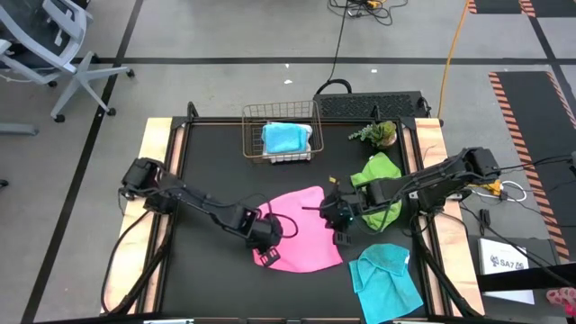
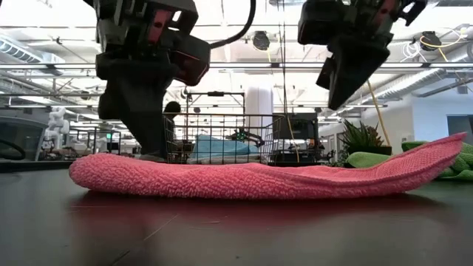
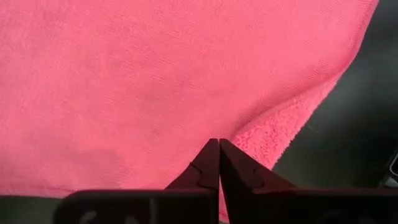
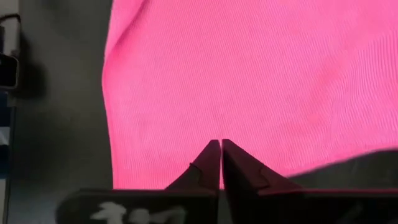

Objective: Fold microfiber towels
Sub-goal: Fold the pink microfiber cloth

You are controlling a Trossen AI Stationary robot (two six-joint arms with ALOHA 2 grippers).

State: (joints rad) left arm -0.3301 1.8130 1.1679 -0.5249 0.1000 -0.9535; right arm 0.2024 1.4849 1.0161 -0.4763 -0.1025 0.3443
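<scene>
A pink microfiber towel (image 1: 304, 232) lies flat on the black table top, with its right end (image 2: 443, 148) raised toward a lime green towel (image 1: 378, 184). My left gripper (image 1: 267, 232) is shut, with its tips down on the pink towel's left part. My right gripper (image 1: 338, 216) is shut too and hangs clear above the towel's right part (image 2: 344, 100). A cyan towel (image 1: 387, 279) lies crumpled at the near right. Another cyan towel (image 1: 283, 137) sits in the wire basket. My left gripper rests its shut fingertips (image 3: 214, 155) on the top face of the pink towel (image 3: 205, 127), close to a thick fluffy edge (image 3: 267, 134). The fingers come slanting down from the table's left. The towel lies flat; I cannot tell whether any cloth is caught between them.
The copper wire basket (image 1: 256, 126) stands at the far middle. A small green plant (image 1: 376, 133) is to its right. Wooden strips (image 1: 155, 153) border the table on the left and right. Bare black table (image 1: 216, 162) lies between the basket and the pink towel.
</scene>
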